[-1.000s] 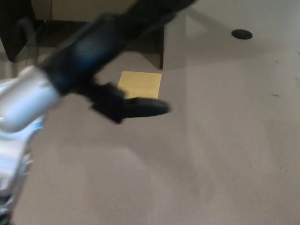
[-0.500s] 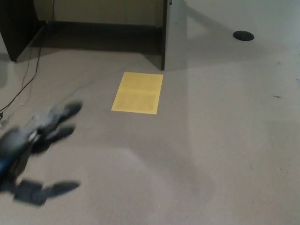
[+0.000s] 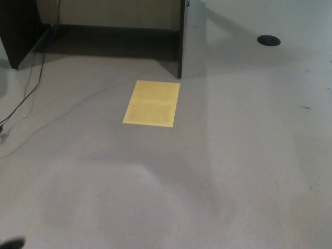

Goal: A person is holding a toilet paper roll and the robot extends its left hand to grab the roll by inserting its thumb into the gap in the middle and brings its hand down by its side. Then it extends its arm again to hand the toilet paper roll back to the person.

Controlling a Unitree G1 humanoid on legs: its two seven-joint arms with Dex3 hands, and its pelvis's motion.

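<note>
Only a small dark bit of my left hand (image 3: 11, 243) shows, at the bottom left corner of the head view, too little to tell how it stands. No toilet paper roll and no person appear in this view. My right hand is out of the picture. The camera looks down at a grey carpeted floor (image 3: 233, 171).
A yellow sheet (image 3: 151, 103) lies flat on the floor at centre left. Behind it stands a dark desk panel (image 3: 181, 39), with another dark panel (image 3: 18, 31) at the far left. A thin cable (image 3: 26, 98) trails across the floor on the left. A black round disc (image 3: 268, 40) sits at top right.
My left arm has swung down from across the upper left of the picture to the bottom left corner and has almost left the view. The floor and its things have stayed put.
</note>
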